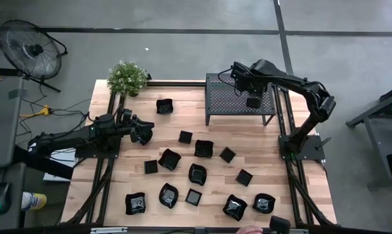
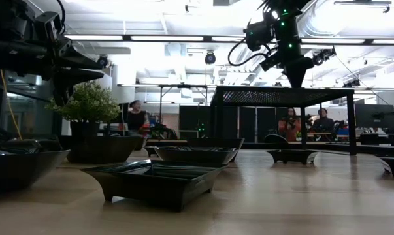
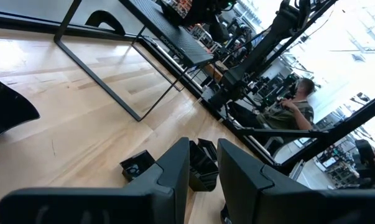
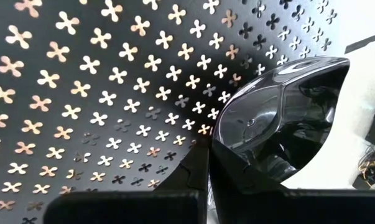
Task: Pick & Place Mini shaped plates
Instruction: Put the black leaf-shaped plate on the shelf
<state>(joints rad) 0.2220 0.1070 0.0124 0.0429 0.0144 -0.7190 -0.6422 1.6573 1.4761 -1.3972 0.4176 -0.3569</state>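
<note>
No words or labels can be read anywhere. The right hand (image 1: 253,97) is up over the black rack (image 1: 238,99) w/ holes, fingers pinched on the rim of one shiny mini plate (image 4: 280,118); part of that plate is cut off in the right wrist view. The other mini plates (image 1: 197,173) sit spread on the wood worktop (image 1: 280,175), and the left hand (image 1: 143,132) hangs near them w/ fingers a bit apart, holding nothing.

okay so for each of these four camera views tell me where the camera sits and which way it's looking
High: overhead, straight down; both arms, wooden table.
Low: table height, level; dish near, rack behind.
Left wrist: past left gripper across table.
Right wrist: right gripper gripping mini plate over rack.
Shared: rack, high and low.
</note>
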